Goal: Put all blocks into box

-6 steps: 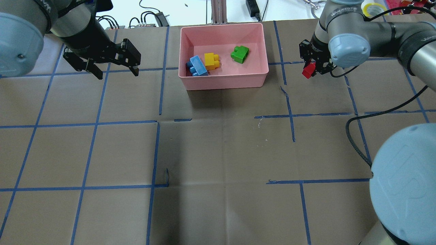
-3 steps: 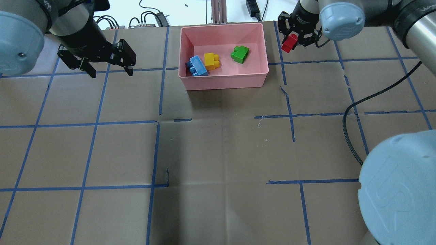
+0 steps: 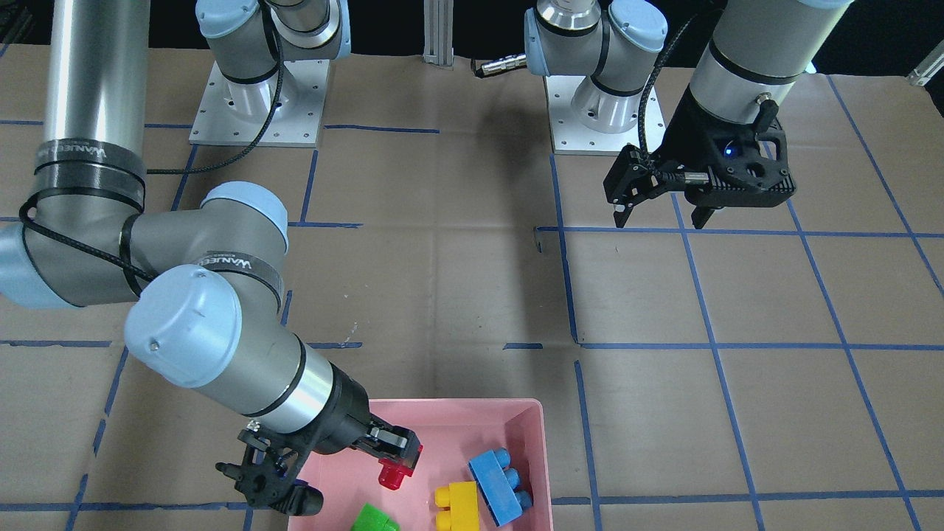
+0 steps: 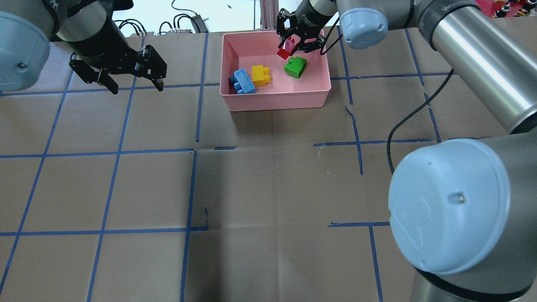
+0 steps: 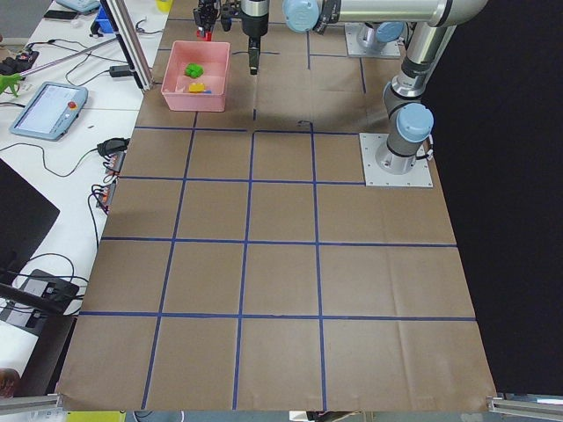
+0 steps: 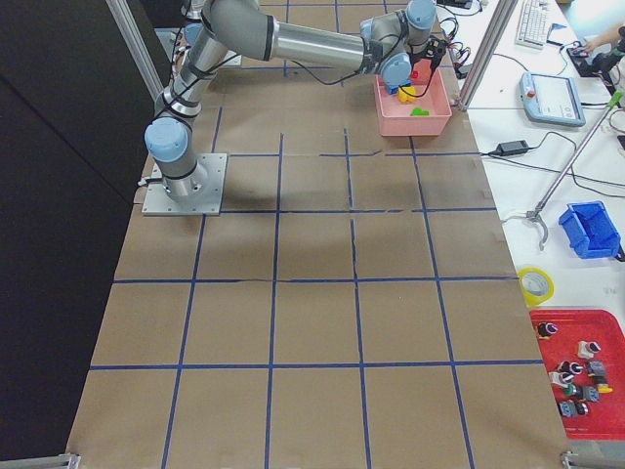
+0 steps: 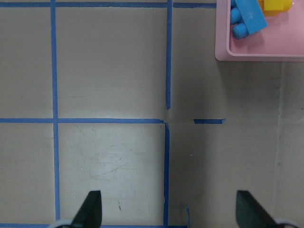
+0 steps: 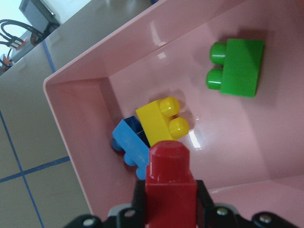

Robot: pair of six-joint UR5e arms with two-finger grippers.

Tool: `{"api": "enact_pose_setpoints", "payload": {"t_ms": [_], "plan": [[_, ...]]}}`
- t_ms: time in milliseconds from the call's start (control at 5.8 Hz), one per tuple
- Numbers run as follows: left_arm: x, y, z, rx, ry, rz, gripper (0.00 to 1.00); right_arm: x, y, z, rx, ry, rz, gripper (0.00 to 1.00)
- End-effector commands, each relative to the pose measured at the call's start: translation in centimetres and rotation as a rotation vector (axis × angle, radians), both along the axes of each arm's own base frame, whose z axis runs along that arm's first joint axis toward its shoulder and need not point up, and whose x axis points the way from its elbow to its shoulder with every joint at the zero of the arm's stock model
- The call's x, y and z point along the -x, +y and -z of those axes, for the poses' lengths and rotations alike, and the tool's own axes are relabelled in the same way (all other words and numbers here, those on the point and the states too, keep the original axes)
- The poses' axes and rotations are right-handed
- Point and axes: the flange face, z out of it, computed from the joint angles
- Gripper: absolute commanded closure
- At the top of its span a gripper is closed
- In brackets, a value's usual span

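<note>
Over the far side of the pink box point(image 4: 277, 102), the right end effector point(image 4: 292, 43) hangs with the red block point(image 4: 285, 49) clamped between its fingers, stud end pointing away from the wrist. As far as I can tell the block is above the box floor, not touching it. Down inside lie the green block point(image 4: 295, 66) on its own, and the yellow block point(image 4: 261, 75) touching the blue block point(image 4: 244, 80) near one wall.

The left end effector point(image 4: 137, 88) is spread wide and empty, above bare counter point(image 4: 268, 188) well apart from the box.

I'd judge the red block light, hard and stiff, with smooth sides that could slip. Its flat side faces are the place to grip, not the round stud. A short drop shouldn't hurt it, though it may bounce.
</note>
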Motion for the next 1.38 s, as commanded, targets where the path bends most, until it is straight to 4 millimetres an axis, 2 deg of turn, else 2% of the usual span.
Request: {"api": "enact_pose_setpoints", "payload": {"t_ms": [0, 172, 345, 517, 690, 862, 1034, 1207], "plan": [[0.0, 0.3, 0.1, -0.003, 0.008, -0.001, 0.0, -1.4, -0.5, 0.9, 0.022, -0.018, -0.026, 0.91], [0.1, 0.3, 0.3, -0.006, 0.006, 0.0, 0.0, -1.3, -0.4, 0.5, 0.028, -0.018, -0.023, 0.04], [0.2, 0.0, 0.8, -0.016, 0.001, -0.002, 0.0, -1.1, -0.3, -0.4, 0.038, -0.001, -0.02, 0.0], [0.2, 0.0, 0.8, -0.016, 0.001, -0.002, 0.0, -1.0, -0.3, -0.4, 0.035, 0.0, -0.018, 0.0], [0.2, -0.1, 0.9, -0.017, 0.005, -0.002, 0.0, -0.5, -0.2, -1.3, 0.052, 0.005, -0.029, 0.0], [0.2, -0.1, 0.8, -0.016, 0.005, -0.002, 0.0, 2.7, 0.0, -3.5, 0.108, 0.121, -0.058, 0.0], [0.3, 0.0, 0.9, -0.017, 0.005, 0.001, 0.0, 6.3, 1.3, -6.0, 0.093, 0.21, -0.163, 0.0], [0.3, 0.0, 0.9, -0.017, 0.007, 0.002, 0.0, 8.6, 3.4, -8.4, 0.07, 0.273, -0.327, 0.0]]}}
